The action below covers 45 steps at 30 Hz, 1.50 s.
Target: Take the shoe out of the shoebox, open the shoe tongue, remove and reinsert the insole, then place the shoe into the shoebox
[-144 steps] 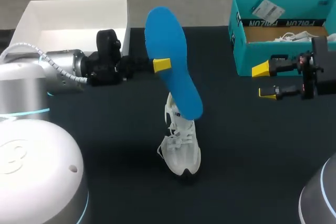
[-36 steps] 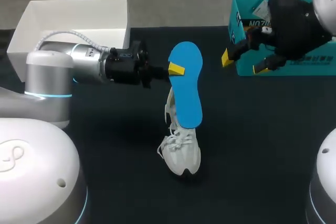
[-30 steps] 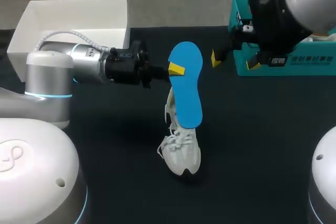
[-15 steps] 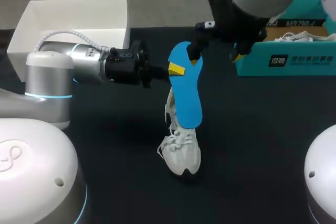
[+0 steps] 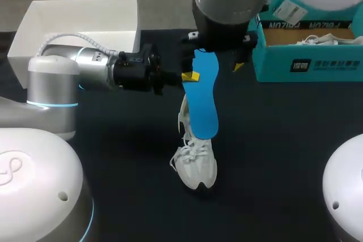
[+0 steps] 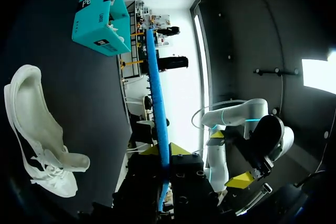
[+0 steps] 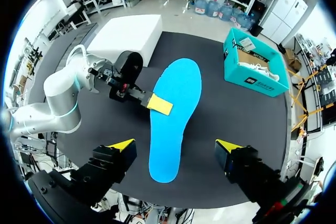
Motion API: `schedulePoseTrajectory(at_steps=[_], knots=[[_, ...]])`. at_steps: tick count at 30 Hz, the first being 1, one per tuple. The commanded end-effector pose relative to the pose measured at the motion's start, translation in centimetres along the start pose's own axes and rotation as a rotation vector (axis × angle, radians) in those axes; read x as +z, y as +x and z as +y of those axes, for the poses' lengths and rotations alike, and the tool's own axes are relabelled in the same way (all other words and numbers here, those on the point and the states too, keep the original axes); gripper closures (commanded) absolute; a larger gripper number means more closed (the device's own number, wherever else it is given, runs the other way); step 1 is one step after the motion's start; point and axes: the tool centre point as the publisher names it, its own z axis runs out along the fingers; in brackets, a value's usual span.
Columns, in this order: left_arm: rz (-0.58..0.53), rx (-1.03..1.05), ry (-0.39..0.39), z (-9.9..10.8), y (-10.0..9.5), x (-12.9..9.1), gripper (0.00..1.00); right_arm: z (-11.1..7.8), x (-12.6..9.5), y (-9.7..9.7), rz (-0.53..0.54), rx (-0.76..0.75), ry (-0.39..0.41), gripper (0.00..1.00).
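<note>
My left gripper (image 5: 182, 76) is shut on the edge of a blue insole (image 5: 203, 101) and holds it tilted above the white shoe (image 5: 195, 162), which stands on the black table. In the left wrist view the insole (image 6: 157, 103) runs edge-on out from between the yellow tips of my left gripper (image 6: 164, 157), with the shoe (image 6: 37, 129) off to one side. My right arm (image 5: 229, 9) hangs over the insole's upper end. My right gripper (image 7: 174, 145) is wide open, and the insole (image 7: 176, 119) lies beyond and between its fingers. The shoe is hidden in that view.
A teal shoebox (image 5: 309, 55) holding another white shoe stands at the back right. A white box (image 5: 85, 24) stands at the back left. The black table (image 5: 283, 140) is bare around the shoe.
My right arm has swung left from above the teal shoebox to above the insole, staying open. My left arm has moved lower with the insole, and the shoe has kept still.
</note>
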Motion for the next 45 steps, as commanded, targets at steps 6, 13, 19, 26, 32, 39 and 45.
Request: schedulePoseTrajectory(at_steps=[6,13,19,26,32,39,45], knots=[[-0.003,-0.001,0.0,0.1,0.0,0.0,1.0,0.3,1.7,1.2,-0.009,0.008,0.01,0.0],[-0.003,-0.001,0.0,0.1,0.0,0.0,1.0,0.7,2.5,1.3,-0.023,0.023,0.014,0.0],[-0.003,-0.001,0.0,0.1,0.0,0.0,1.0,0.6,2.4,1.5,-0.011,0.043,0.073,0.0],[-0.003,-0.001,0.0,0.1,0.0,0.0,1.0,0.0,2.3,1.9,-0.001,0.08,0.129,0.0],[-0.003,-0.001,0.0,0.1,0.0,0.0,1.0,-0.4,2.7,1.3,0.013,0.156,0.137,0.0],[-0.003,-0.001,0.0,0.1,0.0,0.0,1.0,-0.7,3.1,1.3,0.028,0.19,0.145,0.0],[-0.003,-0.001,0.0,0.1,0.0,0.0,1.0,-0.7,3.1,1.3,0.028,0.19,0.145,0.0]])
